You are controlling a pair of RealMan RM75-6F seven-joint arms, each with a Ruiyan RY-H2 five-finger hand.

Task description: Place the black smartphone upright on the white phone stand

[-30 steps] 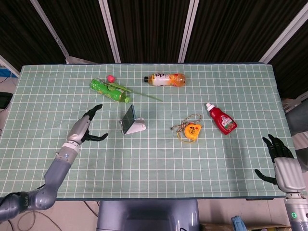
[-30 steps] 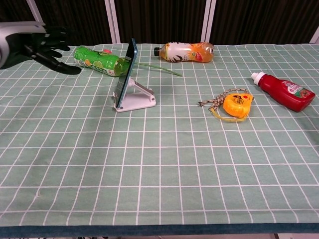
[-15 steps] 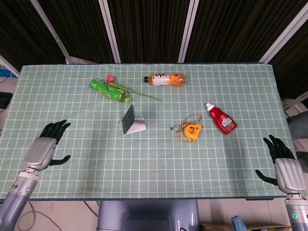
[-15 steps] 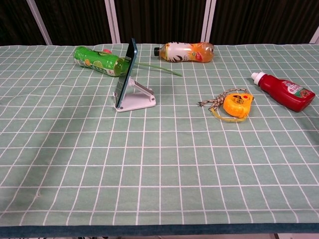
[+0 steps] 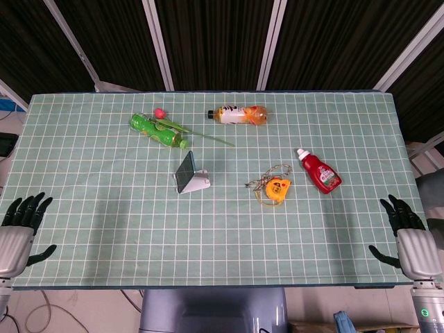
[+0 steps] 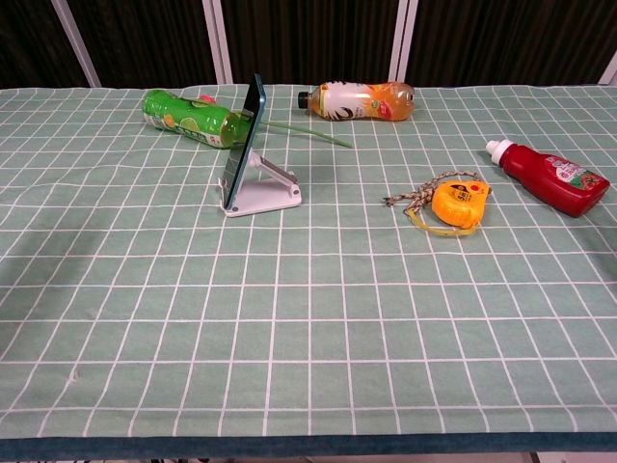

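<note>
The black smartphone [image 5: 184, 170] [image 6: 242, 145] leans upright on the white phone stand [image 5: 197, 183] [image 6: 263, 192] left of the table's middle. My left hand [image 5: 15, 234] hovers at the front left corner of the table, far from the stand, fingers spread and empty. At the front right corner my right hand [image 5: 408, 236] is likewise spread and holds nothing. Neither hand shows in the chest view.
A green bottle [image 5: 157, 129] [image 6: 192, 117] and an artificial rose [image 5: 182, 126] lie behind the stand. Further back lies an orange drink bottle [image 5: 240, 114] [image 6: 359, 100]. A yellow tape measure [image 5: 277, 187] [image 6: 457, 204] and a red ketchup bottle [image 5: 319, 171] [image 6: 551, 177] lie to the right.
My left hand has pulled back from beside the stand to the table's front left corner. The phone stays on the stand. The right hand has barely moved.
</note>
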